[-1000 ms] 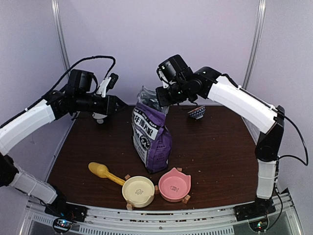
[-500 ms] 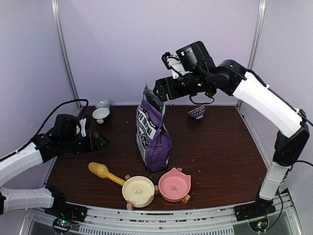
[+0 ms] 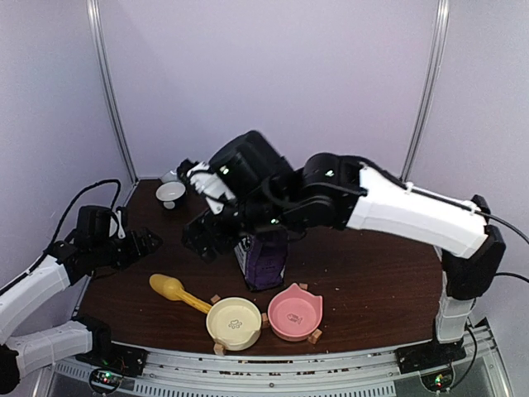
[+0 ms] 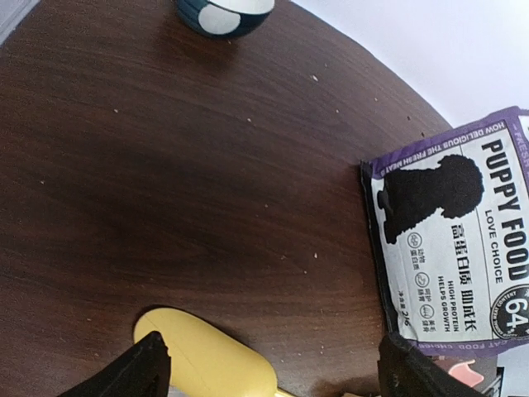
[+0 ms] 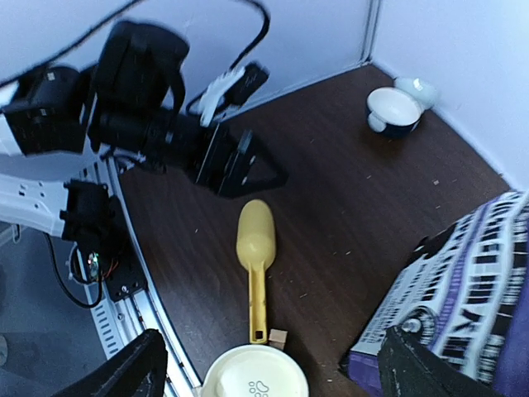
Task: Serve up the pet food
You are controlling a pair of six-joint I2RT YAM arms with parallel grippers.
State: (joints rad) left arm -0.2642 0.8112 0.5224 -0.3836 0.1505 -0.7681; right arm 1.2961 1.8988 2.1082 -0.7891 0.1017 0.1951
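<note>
The dark brown wooden tabletop is dotted with tiny pale crumbs. A purple puppy food bag stands upright near its middle. Toward the front edge lie a yellow scoop, a cream bowl and, just beside it, a pink bowl, with small wooden blocks at their rims. A white bowl sits at the back left.

The table was dark wood-grain board, smooth with a dull sheen and flecked with pale crumbs. The bag was glossy printed film, creased at its edges. The scoop was smooth, faintly shiny yellow plastic. The cream bowl and pink bowl looked like smooth matt plastic. The small bowl had a shiny glaze. The right arm wore glossy white plastic shells.
</note>
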